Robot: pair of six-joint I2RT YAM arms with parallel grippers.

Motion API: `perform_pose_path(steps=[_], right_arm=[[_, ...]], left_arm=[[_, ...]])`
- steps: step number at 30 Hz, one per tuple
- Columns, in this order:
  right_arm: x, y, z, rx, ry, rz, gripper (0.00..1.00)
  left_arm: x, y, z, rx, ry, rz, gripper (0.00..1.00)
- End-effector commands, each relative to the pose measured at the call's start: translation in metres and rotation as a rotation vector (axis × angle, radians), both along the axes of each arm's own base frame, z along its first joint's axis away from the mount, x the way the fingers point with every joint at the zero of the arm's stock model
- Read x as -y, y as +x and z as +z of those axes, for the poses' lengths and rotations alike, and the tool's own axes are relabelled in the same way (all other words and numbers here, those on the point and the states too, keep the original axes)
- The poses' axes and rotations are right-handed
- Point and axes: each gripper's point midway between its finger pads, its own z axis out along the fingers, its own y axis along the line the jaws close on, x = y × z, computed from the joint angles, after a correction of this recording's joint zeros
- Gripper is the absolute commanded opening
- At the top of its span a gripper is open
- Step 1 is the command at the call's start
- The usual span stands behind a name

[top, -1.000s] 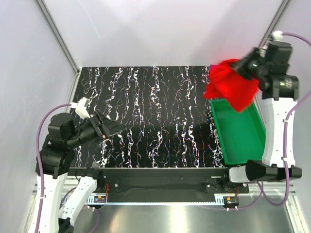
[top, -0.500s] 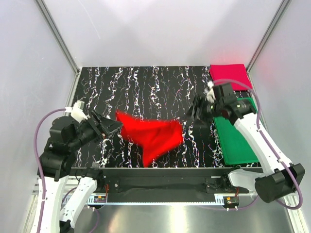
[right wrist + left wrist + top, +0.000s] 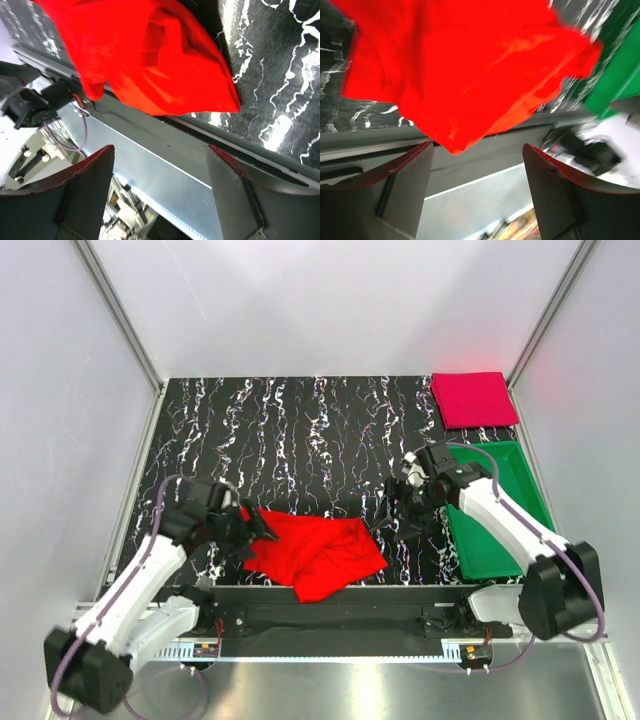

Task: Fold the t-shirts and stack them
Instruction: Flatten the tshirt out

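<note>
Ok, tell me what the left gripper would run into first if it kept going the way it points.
The crumpled red t-shirt. The left gripper, fingers open, points straight at it, and its wrist view shows the cloth just ahead. Whether the fingers touch the cloth is unclear.

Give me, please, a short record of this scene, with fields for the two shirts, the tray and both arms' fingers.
red shirt: crumpled, unfolded, at the near edge of the table, one corner past the edge
crimson shirt: folded flat, far right corner of the table
tray: green, on the right, nearer than the crimson shirt
left fingers: open, holding nothing, at the red shirt's left side
right fingers: open, holding nothing, right of the red shirt
stack: not yet made; the shirts lie apart
</note>
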Motion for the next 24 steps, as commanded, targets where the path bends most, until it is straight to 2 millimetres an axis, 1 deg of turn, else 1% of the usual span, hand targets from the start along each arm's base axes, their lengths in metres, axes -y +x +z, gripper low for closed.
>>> perform_pose_path(steps=[1, 2, 3, 4, 5, 6, 7, 8, 9, 10, 11, 14, 15, 16, 17, 18, 19, 20, 21, 22, 23, 24], right_arm=[[-0.014, 0.006, -0.018, -0.015, 0.042, 0.045, 0.79], [-0.020, 0.011, -0.021, -0.003, 0.056, 0.050, 0.79], [-0.024, 0.013, -0.024, -0.017, 0.064, 0.041, 0.78], [-0.028, 0.016, -0.031, -0.038, 0.061, 0.042, 0.78], [-0.037, 0.022, -0.030, -0.017, 0.075, 0.058, 0.78], [-0.040, 0.027, -0.033, -0.020, 0.072, 0.050, 0.78], [-0.045, 0.032, -0.040, -0.029, 0.067, 0.049, 0.79], [-0.051, 0.038, -0.039, -0.021, 0.074, 0.049, 0.79], [-0.056, 0.041, -0.039, -0.033, 0.085, 0.042, 0.79], [-0.060, 0.044, -0.040, -0.038, 0.088, 0.040, 0.79], [-0.062, 0.048, -0.046, -0.049, 0.082, 0.035, 0.79], [-0.068, 0.059, -0.049, -0.035, 0.066, 0.028, 0.79], [-0.068, 0.062, -0.052, -0.033, 0.052, 0.020, 0.79], [-0.068, 0.063, -0.057, -0.050, 0.043, 0.017, 0.79], [-0.069, 0.064, -0.059, -0.052, 0.042, 0.017, 0.77], [-0.069, 0.065, -0.061, -0.061, 0.041, 0.016, 0.75], [-0.070, 0.064, -0.067, -0.080, 0.036, 0.020, 0.74], [-0.071, 0.066, -0.069, -0.082, 0.039, 0.019, 0.72], [-0.072, 0.066, -0.070, -0.087, 0.042, 0.021, 0.63], [-0.073, 0.065, -0.075, -0.105, 0.040, 0.023, 0.55], [-0.075, 0.067, -0.073, -0.103, 0.050, 0.031, 0.42], [-0.078, 0.068, -0.071, -0.107, 0.066, 0.039, 0.27]], left_arm=[[0.026, 0.002, -0.008, 0.011, 0.022, -0.095, 0.77], [0.029, 0.001, -0.017, -0.033, 0.056, -0.105, 0.79], [0.032, -0.003, -0.022, -0.051, 0.071, -0.126, 0.79], [0.032, -0.004, -0.026, -0.070, 0.079, -0.122, 0.80], [0.032, -0.006, -0.032, -0.100, 0.089, -0.119, 0.81], [0.032, -0.006, -0.034, -0.109, 0.091, -0.122, 0.83], [0.034, -0.007, -0.035, -0.115, 0.088, -0.138, 0.84], [0.036, -0.008, -0.039, -0.136, 0.095, -0.151, 0.86], [0.037, -0.010, -0.041, -0.147, 0.099, -0.166, 0.94], [0.037, -0.011, -0.043, -0.156, 0.101, -0.172, 0.95], [0.038, -0.015, -0.048, -0.184, 0.099, -0.180, 0.96], [0.041, -0.026, -0.061, -0.251, 0.096, -0.207, 0.96], [0.042, -0.026, -0.067, -0.270, 0.102, -0.214, 0.95], [0.044, -0.028, -0.071, -0.278, 0.096, -0.222, 0.94], [0.047, -0.029, -0.073, -0.286, 0.083, -0.236, 0.94], [0.050, -0.026, -0.078, -0.281, 0.075, -0.240, 0.92], [0.050, -0.026, -0.085, -0.306, 0.082, -0.242, 0.86], [0.052, -0.025, -0.088, -0.312, 0.080, -0.245, 0.81], [0.056, -0.018, -0.089, -0.295, 0.066, -0.245, 0.73], [0.060, -0.011, -0.088, -0.293, 0.064, -0.245, 0.62], [0.061, -0.002, -0.085, -0.268, 0.068, -0.242, 0.43], [0.063, 0.009, -0.079, -0.238, 0.063, -0.235, 0.38]])
